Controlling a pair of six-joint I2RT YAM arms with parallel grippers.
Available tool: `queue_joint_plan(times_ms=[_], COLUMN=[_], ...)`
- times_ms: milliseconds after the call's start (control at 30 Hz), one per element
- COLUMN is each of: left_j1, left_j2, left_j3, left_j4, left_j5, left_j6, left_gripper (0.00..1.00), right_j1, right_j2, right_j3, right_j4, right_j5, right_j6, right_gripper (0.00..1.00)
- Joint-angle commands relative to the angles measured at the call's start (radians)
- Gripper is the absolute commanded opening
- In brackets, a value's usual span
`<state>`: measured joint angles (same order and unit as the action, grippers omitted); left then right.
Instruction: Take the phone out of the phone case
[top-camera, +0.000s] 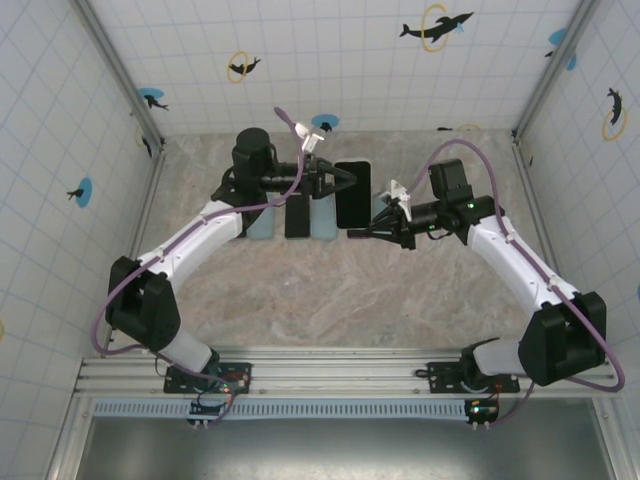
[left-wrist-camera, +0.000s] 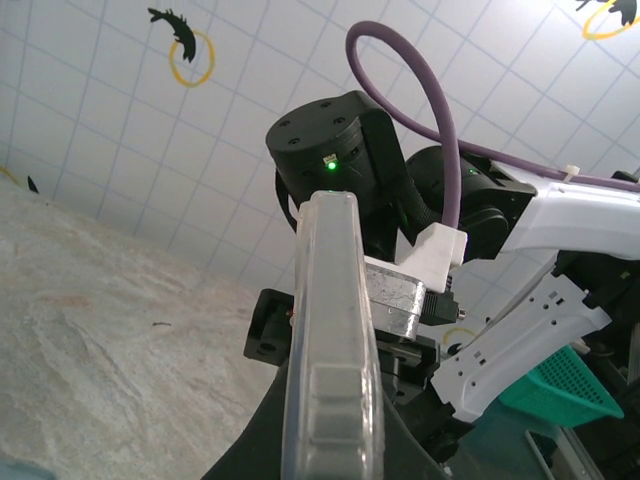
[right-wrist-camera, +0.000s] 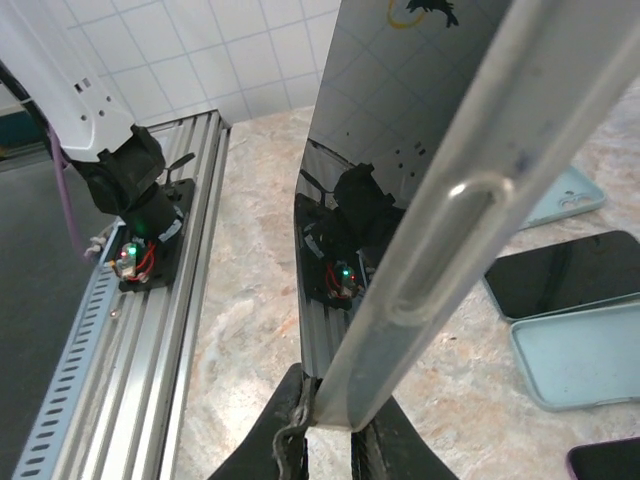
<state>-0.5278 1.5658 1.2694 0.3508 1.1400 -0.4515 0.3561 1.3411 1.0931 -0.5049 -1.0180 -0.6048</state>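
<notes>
Above the middle of the table (top-camera: 330, 300), held off its surface between the 2 arms, is the phone (top-camera: 352, 193). It sits inside its clear case (left-wrist-camera: 330, 330), with the dark screen showing in the top view. In the right wrist view the screen (right-wrist-camera: 400, 150) mirrors the arm and tiled wall, and the case's clear edge (right-wrist-camera: 470, 200) with a raised button cover runs alongside it.

The left gripper (top-camera: 343, 178) has its fingers clamped on the case at the far end, one on each face. The right gripper (top-camera: 356, 231) has its fingers (right-wrist-camera: 290, 440) pressed together on the near end of the phone, case and all.

On the table just left of the held phone lie 3 flat things in a row: a pale blue cover (top-camera: 260, 222), a dark handset (top-camera: 297, 215) and a second pale blue cover (top-camera: 322, 222). The right wrist view shows that handset (right-wrist-camera: 560, 275) lying screen up between pale blue covers.

A teal basket (left-wrist-camera: 560, 390) sits past the right arm in the left wrist view. Dolphin decals (top-camera: 436, 27) with yellow rings mark the tiled walls. No writing on the phone or case is large enough to read.
</notes>
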Motion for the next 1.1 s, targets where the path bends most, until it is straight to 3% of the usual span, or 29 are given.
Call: queue_joint_plan(times_ms=[0, 267, 733, 933, 1067], left_j1=[-0.002, -0.007, -0.040, -0.036, -0.028], left_j2=[-0.041, -0.046, -0.024, -0.034, -0.051], left_j3=[-0.013, -0.040, -0.032, -0.023, -0.011], left_j4=[0.037, 0.106, 0.162, 0.106, 0.115], left_j5=[0.046, 0.060, 0.094, 0.022, -0.026], left_j6=[-0.080, -0.198, -0.259, -0.159, -0.091], left_gripper=[0.00, 0.00, 0.00, 0.00, 0.00], right_j1=[0.006, 0.028, 0.043, 0.016, 0.002], right_j2=[-0.043, -0.069, -0.082, -0.090, -0.106], right_j3=[0.011, 0.007, 0.007, -0.012, -0.030], right_j4=[0.106, 0.130, 0.274, 0.303, 0.225], right_j5=[0.135, 0.321, 0.376, 0.253, 0.219], right_j6=[-0.016, -0.113, -0.074, 0.027, 0.035], right_gripper=[0.12, 0.10, 0.09, 0.11, 0.25])
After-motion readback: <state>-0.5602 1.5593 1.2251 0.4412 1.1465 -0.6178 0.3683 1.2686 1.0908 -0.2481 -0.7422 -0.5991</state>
